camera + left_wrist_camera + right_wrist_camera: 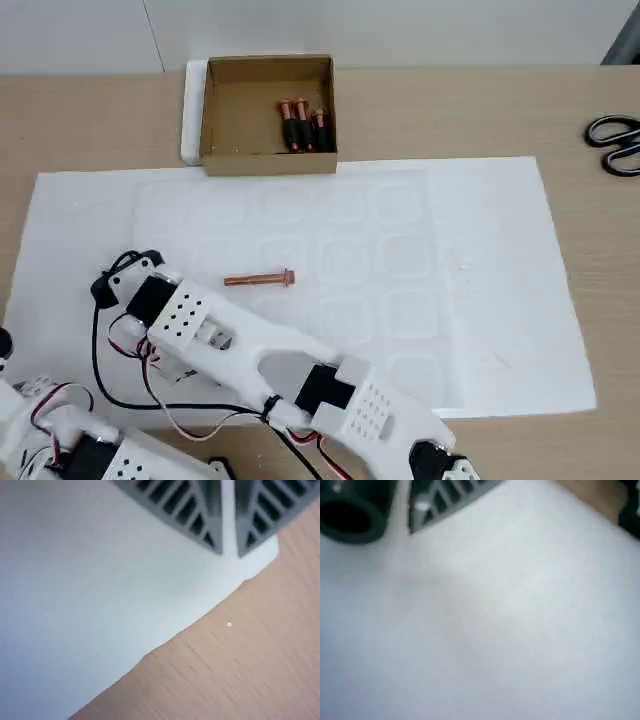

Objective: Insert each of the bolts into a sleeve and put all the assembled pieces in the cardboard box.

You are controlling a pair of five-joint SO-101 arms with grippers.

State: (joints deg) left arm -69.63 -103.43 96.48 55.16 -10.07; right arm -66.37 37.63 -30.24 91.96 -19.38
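Note:
A copper bolt lies on its side on the white sheet, left of the middle. The cardboard box at the back holds three assembled pieces. My right arm stretches from the front right to the left, and its gripper is left of the bolt, low over the sheet. It is shut on a dark sleeve, whose open end shows beside a grey finger. My left gripper is shut and empty, over the sheet, close to its edge.
Black scissors lie at the far right on the wooden table. A white block stands against the box's left wall. The left arm's body fills the front left corner.

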